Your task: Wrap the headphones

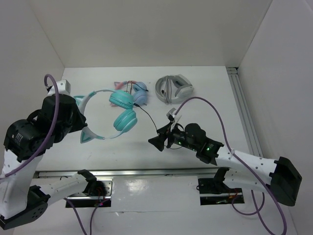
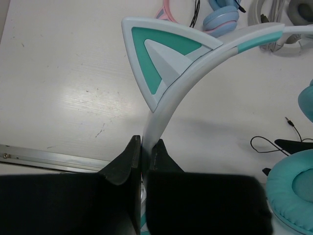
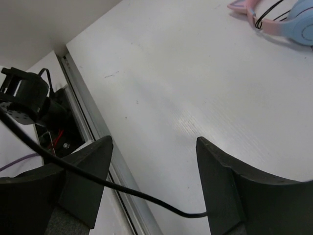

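Headphones (image 2: 205, 62) band pinched in L jaws, cable (image 3: 146, 200) btwn spread R jaws

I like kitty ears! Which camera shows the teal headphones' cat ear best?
The left wrist view: the cat ear looks big and sharp, right up close. The top view shows the ears tiny, far away. The right wrist view shows no teal ear.

Bright, even overhead light. Glare whitens the table (image 2: 90, 98) at 9 o'clock in the left wrist view; shadows soft, wrist-view foregrounds blurred.
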